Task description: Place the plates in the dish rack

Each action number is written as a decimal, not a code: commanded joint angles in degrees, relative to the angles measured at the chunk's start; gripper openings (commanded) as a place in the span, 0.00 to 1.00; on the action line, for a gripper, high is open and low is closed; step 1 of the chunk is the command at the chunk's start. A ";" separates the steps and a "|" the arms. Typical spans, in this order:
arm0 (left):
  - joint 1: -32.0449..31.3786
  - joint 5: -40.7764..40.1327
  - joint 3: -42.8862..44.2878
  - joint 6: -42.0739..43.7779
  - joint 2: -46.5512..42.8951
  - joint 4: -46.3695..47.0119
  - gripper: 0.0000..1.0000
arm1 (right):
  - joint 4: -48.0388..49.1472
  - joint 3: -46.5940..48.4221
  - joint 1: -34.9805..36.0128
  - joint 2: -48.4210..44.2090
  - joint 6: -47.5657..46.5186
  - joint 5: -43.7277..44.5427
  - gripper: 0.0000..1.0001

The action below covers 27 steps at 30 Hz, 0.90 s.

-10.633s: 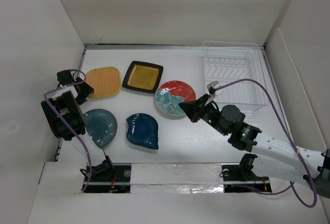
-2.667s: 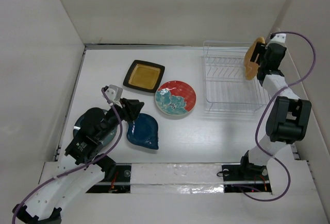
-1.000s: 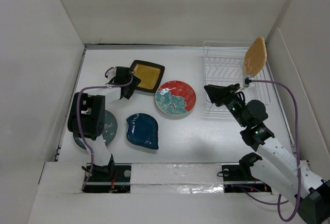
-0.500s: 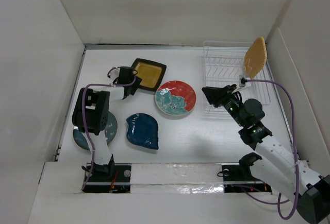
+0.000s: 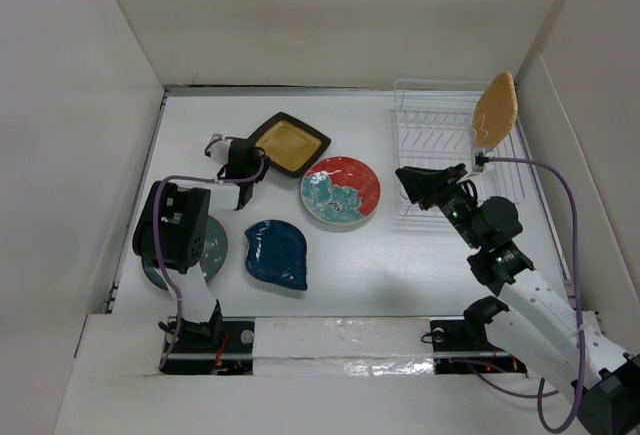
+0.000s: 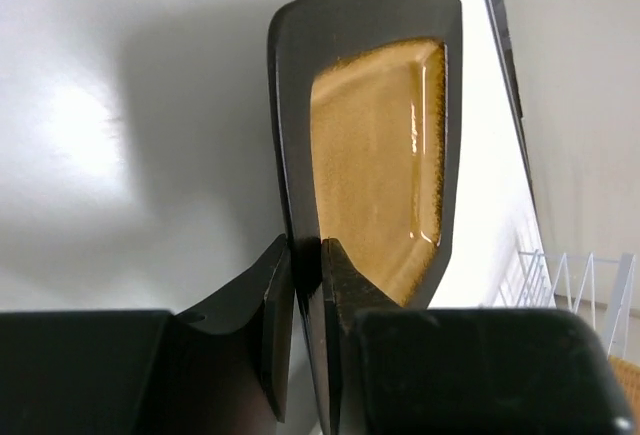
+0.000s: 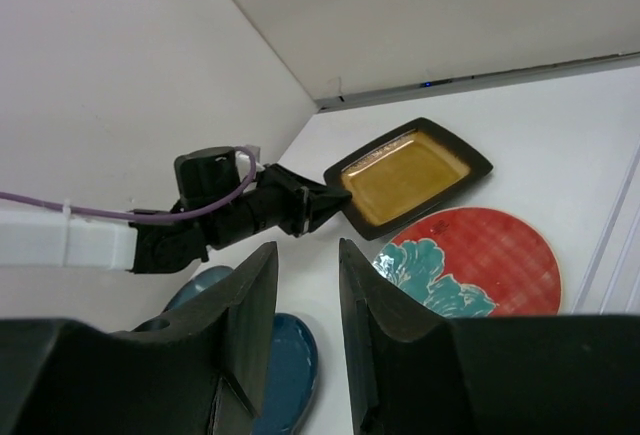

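Note:
My left gripper (image 5: 252,158) is shut on the near rim of the square black-rimmed yellow plate (image 5: 290,144), seen close in the left wrist view (image 6: 375,145) and from afar in the right wrist view (image 7: 408,175). The plate is turned but still on the table. The orange plate (image 5: 494,111) stands on edge in the clear dish rack (image 5: 440,160) at the back right. My right gripper (image 5: 415,183) is open and empty beside the rack's near left corner. The red plate with teal flowers (image 5: 340,190), the blue leaf plate (image 5: 277,253) and the teal-grey plate (image 5: 210,247) lie flat.
White walls close in the table on the left, back and right. The left arm's base link stands over the teal-grey plate. A purple cable loops from each arm.
My left gripper has pulled the yellow plate toward the right and turned it on the table. My right gripper has stayed near the rack, open.

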 commanded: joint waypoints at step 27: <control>9.41 3.84 2.19 29.22 -20.05 18.00 0.00 | 5.81 10.94 4.66 26.23 -5.48 -9.55 0.81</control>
